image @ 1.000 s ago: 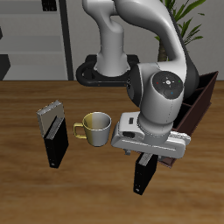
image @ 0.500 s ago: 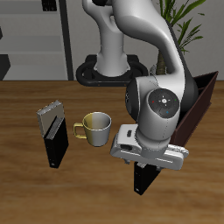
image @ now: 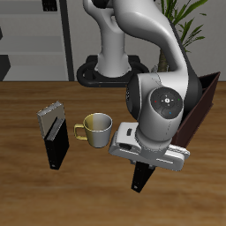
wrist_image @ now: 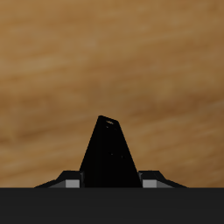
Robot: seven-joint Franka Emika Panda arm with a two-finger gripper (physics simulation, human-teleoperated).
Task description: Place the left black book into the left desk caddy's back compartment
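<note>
The left black book (image: 141, 180) stands near the table's front edge, slightly tilted. It also shows in the wrist view (wrist_image: 109, 149) as a black wedge rising between my fingers. My gripper (image: 146, 166) is down over its top, with the grey fingertips (wrist_image: 152, 179) pressed against both faces, shut on the book. The left desk caddy (image: 206, 97) is a dark brown box beside and behind my arm. It is mostly hidden by the arm, and its compartments cannot be made out.
A pale yellow mug (image: 97, 130) stands mid-table. The other black book with a speckled top (image: 54, 134) stands to the left of it. The robot base (image: 110, 71) and a plant (image: 190, 22) are at the back.
My gripper has come down lower over the left black book, and the book now leans slightly. The mug and the speckled book have not moved.
</note>
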